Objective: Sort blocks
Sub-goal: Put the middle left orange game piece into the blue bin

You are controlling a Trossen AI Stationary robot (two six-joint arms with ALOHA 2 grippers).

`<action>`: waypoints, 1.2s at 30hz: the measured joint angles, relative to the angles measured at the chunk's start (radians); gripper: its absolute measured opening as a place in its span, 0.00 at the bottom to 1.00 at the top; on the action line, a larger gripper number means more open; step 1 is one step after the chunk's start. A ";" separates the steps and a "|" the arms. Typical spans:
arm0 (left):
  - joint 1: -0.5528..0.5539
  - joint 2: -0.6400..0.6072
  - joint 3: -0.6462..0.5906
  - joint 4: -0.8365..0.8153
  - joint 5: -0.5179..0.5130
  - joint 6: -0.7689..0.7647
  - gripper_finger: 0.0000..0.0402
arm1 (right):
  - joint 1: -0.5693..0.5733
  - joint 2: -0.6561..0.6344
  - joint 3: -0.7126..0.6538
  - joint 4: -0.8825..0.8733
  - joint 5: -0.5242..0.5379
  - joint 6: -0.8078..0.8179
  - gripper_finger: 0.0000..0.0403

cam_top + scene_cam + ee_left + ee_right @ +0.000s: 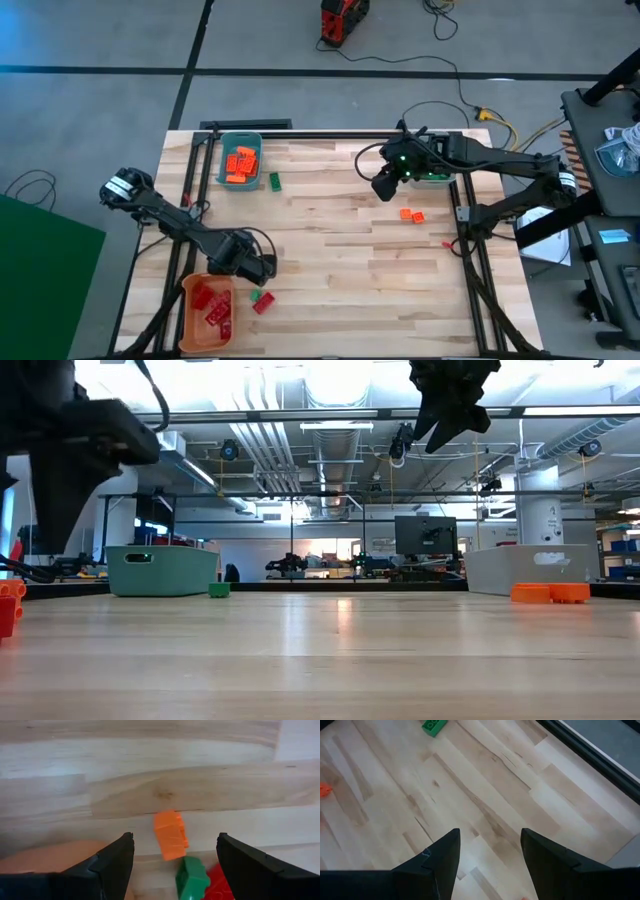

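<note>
My left gripper (175, 836) stands open low over the table's near left. An orange block (171, 835) lies on the wood between and just beyond its fingertips, untouched. A green block (192, 878) and a red block (218, 883) lie beside it, and show again as the green block (256, 294) and red block (264, 304) in the high view. My right gripper (490, 833) is open and empty, raised well above the table (450, 405) at the far right, beside the grey bin (437, 178). Two orange blocks (411, 214) lie near it.
A teal bin (240, 160) holding orange blocks stands at the far left, with a lone green block (274, 181) beside it. An orange bin (208, 312) holding red blocks sits at the near left corner. A small red part of the arm's cabling lies by the right edge. Bare wood fills the middle.
</note>
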 joint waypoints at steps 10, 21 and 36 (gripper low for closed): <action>0.000 0.000 -0.018 0.015 0.004 0.039 0.64 | 0.000 0.000 0.000 0.008 0.008 0.000 0.50; 0.008 0.000 -0.033 0.054 0.005 0.068 0.64 | 0.000 0.000 0.000 0.034 0.008 0.000 0.50; 0.023 0.080 -0.037 0.116 0.053 0.100 0.64 | 0.000 0.000 0.000 0.033 0.008 0.005 0.50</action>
